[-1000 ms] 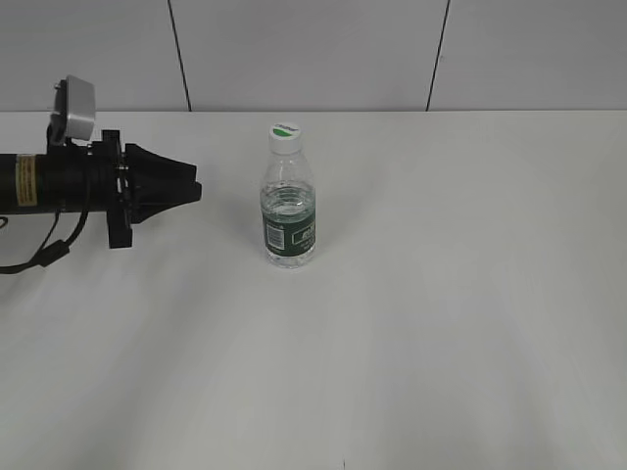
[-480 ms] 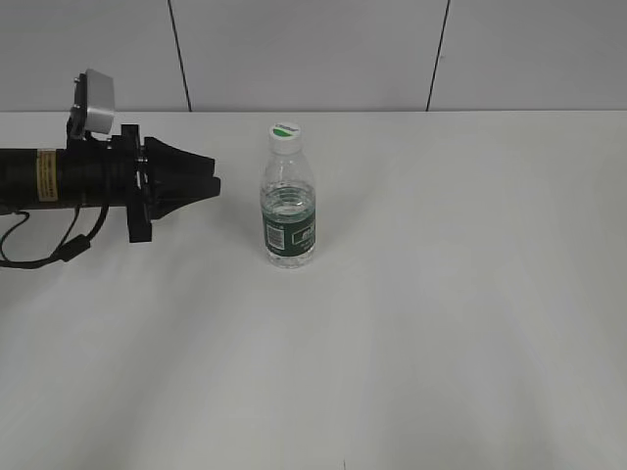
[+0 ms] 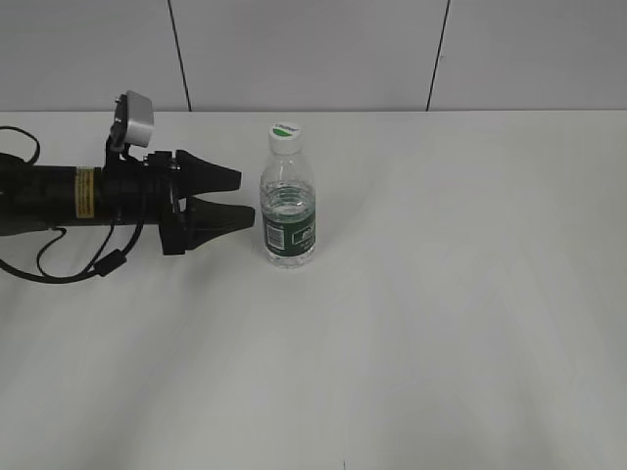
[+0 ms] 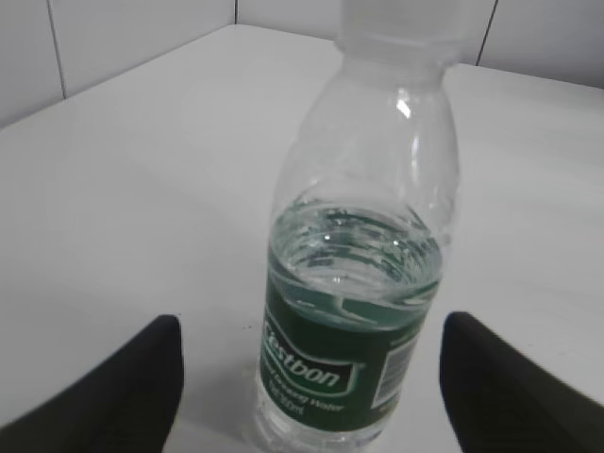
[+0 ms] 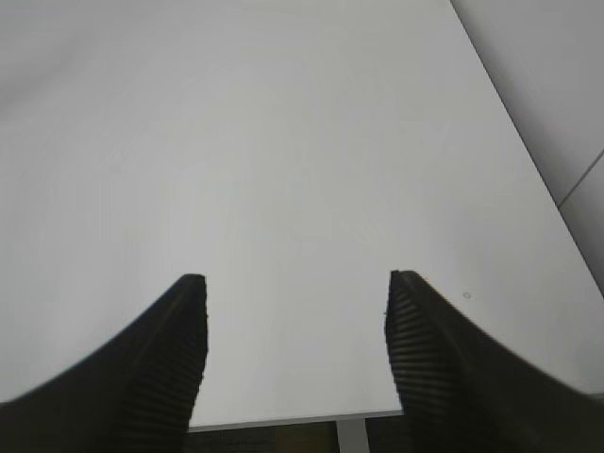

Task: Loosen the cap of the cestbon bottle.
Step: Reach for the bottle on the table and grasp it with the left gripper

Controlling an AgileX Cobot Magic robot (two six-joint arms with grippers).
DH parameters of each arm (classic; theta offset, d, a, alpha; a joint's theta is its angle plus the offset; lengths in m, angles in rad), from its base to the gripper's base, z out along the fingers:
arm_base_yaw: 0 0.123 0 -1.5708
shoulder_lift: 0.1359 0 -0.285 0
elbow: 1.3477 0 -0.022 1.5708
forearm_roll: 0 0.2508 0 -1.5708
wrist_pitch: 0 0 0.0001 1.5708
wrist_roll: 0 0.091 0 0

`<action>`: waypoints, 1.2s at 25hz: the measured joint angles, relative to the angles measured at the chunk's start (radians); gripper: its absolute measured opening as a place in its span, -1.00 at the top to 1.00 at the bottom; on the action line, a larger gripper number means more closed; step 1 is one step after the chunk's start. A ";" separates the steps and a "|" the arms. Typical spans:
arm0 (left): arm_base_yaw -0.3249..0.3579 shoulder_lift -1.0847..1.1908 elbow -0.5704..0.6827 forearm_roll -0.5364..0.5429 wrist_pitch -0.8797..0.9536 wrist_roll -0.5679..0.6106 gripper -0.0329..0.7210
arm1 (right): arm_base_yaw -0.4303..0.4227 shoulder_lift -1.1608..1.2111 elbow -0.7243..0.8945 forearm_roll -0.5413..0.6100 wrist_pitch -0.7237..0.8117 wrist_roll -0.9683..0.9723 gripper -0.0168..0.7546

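Water is filling only the lower part of the bottle, which is standing upright on the white table, near the middle and a little toward the back. Its white cap is sitting on top, with a green leaf mark on it. A dark green band with white letters and a barcode is going around the bottle's lower half.

The left gripper is lying low and flat over the table, pointing at the bottle from the left side. Its two black fingers are spread apart, one above the other in the outside view, and their tips are just beside the bottle but not touching it. Nothing is between them. A small grey camera box is sitting on top of the arm.

In the left wrist view the bottle is looking big and close, and it is standing between the two dark fingertips, with table showing on each side of it.

The right gripper is also spread wide and is holding nothing. It is showing only in its own wrist view, hanging over bare table near the edge.
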 joint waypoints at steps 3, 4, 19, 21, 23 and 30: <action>-0.022 0.024 0.000 -0.016 0.003 -0.001 -0.47 | 0.000 0.000 0.000 0.000 0.000 0.000 -0.23; -0.029 0.029 0.000 -0.021 0.004 -0.001 -0.47 | 0.000 0.000 0.000 0.000 0.000 0.000 -0.23; -0.073 0.095 -0.054 -0.045 -0.015 0.031 -0.47 | 0.000 0.000 0.000 0.000 0.000 0.000 -0.23; -0.075 0.116 -0.078 -0.045 -0.018 0.027 -0.47 | 0.000 0.000 0.000 0.000 0.000 0.000 -0.23; -0.085 0.132 -0.106 -0.041 -0.019 0.020 -0.47 | 0.000 0.000 0.000 0.000 0.000 0.000 -0.23; -0.147 0.193 -0.195 -0.029 -0.025 -0.009 -0.47 | 0.000 0.000 0.000 0.000 0.000 0.000 -0.23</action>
